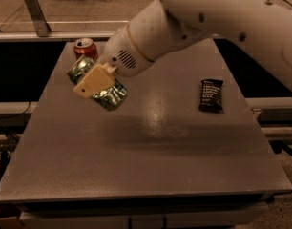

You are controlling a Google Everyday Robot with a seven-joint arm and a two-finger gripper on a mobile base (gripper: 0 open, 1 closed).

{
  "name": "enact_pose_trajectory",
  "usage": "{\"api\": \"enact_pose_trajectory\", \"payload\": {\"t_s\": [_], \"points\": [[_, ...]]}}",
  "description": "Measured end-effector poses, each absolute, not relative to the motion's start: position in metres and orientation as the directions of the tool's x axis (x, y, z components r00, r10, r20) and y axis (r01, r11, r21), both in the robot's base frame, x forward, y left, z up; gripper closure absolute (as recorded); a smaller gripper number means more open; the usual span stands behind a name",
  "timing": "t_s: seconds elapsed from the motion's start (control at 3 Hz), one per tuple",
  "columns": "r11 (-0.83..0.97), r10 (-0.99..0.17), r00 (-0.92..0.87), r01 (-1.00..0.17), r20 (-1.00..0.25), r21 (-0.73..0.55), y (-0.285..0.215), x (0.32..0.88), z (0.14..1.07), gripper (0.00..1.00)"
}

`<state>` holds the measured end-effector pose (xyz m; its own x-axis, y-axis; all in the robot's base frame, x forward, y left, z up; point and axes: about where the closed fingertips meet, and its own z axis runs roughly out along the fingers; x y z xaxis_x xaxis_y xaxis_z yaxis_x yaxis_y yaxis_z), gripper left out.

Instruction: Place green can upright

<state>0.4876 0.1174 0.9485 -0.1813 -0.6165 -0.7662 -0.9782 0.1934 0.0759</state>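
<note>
The green can [107, 93] is shiny, patterned and dented. It is held tilted above the left part of the grey table [146, 151], clear of the surface. My gripper [94, 81] is shut on the can, with one cream-coloured finger [92, 80] lying across the can's middle. The other finger is hidden behind the can. The white arm reaches in from the upper right.
A red-orange soda can [85, 48] stands upright at the table's far left corner, just behind the held can. A dark snack bar [211, 95] lies flat on the right side. A metal rail runs behind the table.
</note>
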Motion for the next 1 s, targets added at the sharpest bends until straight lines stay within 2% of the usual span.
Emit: {"api": "enact_pose_trajectory", "payload": {"t_s": [0.33,1.0], "points": [[0.107,-0.439,-0.133,-0.990,-0.889,0.095,0.103,0.490,0.977,1.00],[-0.100,-0.175,0.064,-0.994,-0.983,-0.047,0.083,0.473,0.989,1.00]]}}
